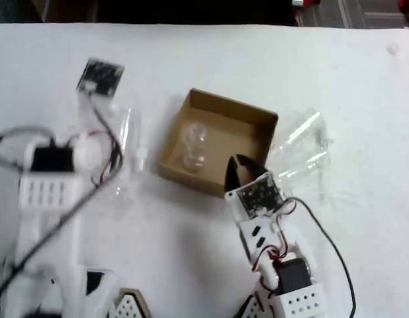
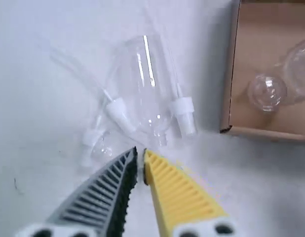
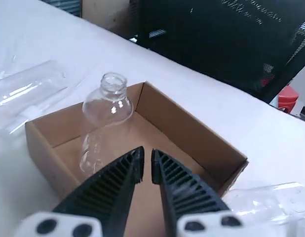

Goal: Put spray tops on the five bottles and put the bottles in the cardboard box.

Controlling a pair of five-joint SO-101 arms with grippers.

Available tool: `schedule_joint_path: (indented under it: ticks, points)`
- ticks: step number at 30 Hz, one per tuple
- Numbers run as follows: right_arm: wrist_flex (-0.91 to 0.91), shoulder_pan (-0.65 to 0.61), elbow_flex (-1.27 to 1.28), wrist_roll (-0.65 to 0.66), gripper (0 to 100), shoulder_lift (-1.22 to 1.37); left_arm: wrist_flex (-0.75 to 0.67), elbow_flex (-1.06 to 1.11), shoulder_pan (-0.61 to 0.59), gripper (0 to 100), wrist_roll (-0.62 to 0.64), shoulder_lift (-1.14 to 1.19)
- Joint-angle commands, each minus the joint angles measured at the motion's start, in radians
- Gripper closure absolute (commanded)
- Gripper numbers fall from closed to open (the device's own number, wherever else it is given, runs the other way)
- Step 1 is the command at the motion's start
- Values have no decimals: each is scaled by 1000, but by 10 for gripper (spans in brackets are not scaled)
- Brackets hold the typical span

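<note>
The cardboard box [image 1: 261, 126] sits open mid-table, holding one clear bottle [image 1: 193, 137] without a top; it [image 3: 106, 104] shows an open neck. My right gripper [image 1: 243, 169] [image 3: 147, 165] hovers over the box's near right edge, black fingers shut on nothing. Left of the box [image 2: 230, 74] lies a clear bottle [image 2: 142, 84] [image 1: 125, 126], its neck toward my left gripper [image 2: 140, 155]. White spray tops [image 2: 183, 114] [image 2: 118, 112] with thin tubes lie beside it. The left gripper's grey and yellow fingers are shut just short of the bottle's neck.
More clear bottles [image 1: 302, 132] [image 1: 309, 162] lie on the white table to the right of the box; one [image 3: 271, 202] is close to the right gripper. The left arm [image 1: 49, 179] and its cables cover the near left. A dark chair [image 3: 216, 44] stands beyond the table.
</note>
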Motion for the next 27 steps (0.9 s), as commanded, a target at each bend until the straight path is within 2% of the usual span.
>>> schedule_joint_path:
  ticks: [1,5,11,17,22,27]
  points:
    - [48,-41,-60,0,981,1,-115,195,-8,972,86,-295]
    - [81,-38,-98,0,981,1,-238,351,-15,972,141,-346]
    - [182,-36,-290,0,981,99,-535,598,-28,973,232,-354]
    - [208,-31,-634,-23,981,555,-694,704,-31,973,236,-354]
    - [338,90,-1017,-29,975,949,-764,750,-31,976,236,-354]
    - [446,214,-1284,-87,821,1302,-767,753,-27,976,236,-355]
